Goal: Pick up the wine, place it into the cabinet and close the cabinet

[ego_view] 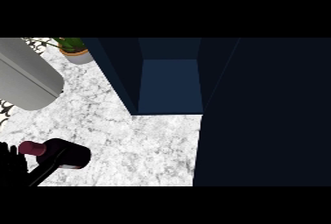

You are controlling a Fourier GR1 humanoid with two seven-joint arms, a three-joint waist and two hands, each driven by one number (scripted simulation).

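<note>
Marble counter (142, 144), left robot hand (9, 159) at lower-left edge beside wine (61, 153), grip unclear

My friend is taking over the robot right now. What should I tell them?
Left hand: at the view's lower left edge, next to the wine bottle; I cannot tell if its fingers hold it.
Right hand: not in view.
A grey cylindrical object is at the upper left.
The wine bottle is on the marble counter, lower left, not in the cabinet.
The cabinet is open, its inside bare as far as it shows.
Done: nothing finished yet.
Left: lift the bottle, put it in the cabinet, close the door.
</note>
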